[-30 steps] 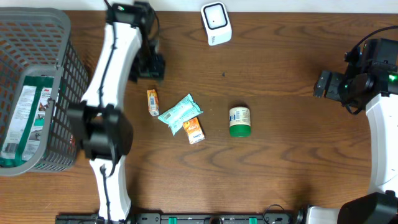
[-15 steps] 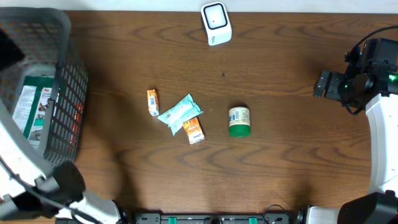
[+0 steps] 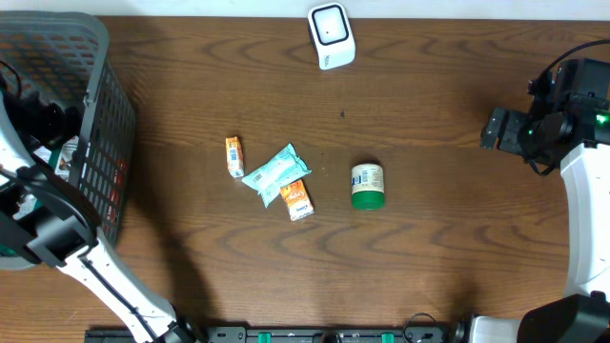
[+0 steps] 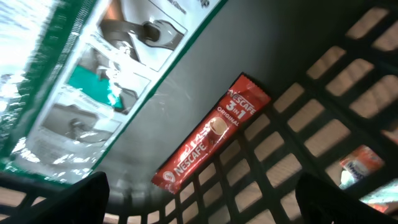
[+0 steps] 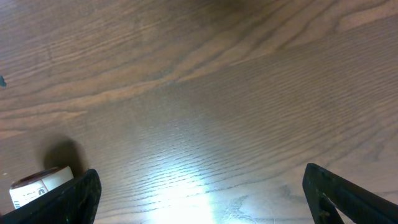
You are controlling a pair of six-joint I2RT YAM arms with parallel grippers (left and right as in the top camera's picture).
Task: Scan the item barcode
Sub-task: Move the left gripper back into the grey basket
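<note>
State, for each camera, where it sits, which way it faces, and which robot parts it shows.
Overhead: above the table, facing straight down; basket, scanner, packets, jar; left arm and right arm show.
Left wrist: at the basket, facing down into it onto a Nescafe sachet; left fingertips at bottom corners.
Right wrist: low over the table, facing its wood; right fingertips at bottom corners.
Shared: overhead and left wrist both show the basket.

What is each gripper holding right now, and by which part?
Nothing. The left gripper hangs open over the grey plastic basket, above a red Nescafe sachet; the right gripper is open over the brown wooden table.
</note>
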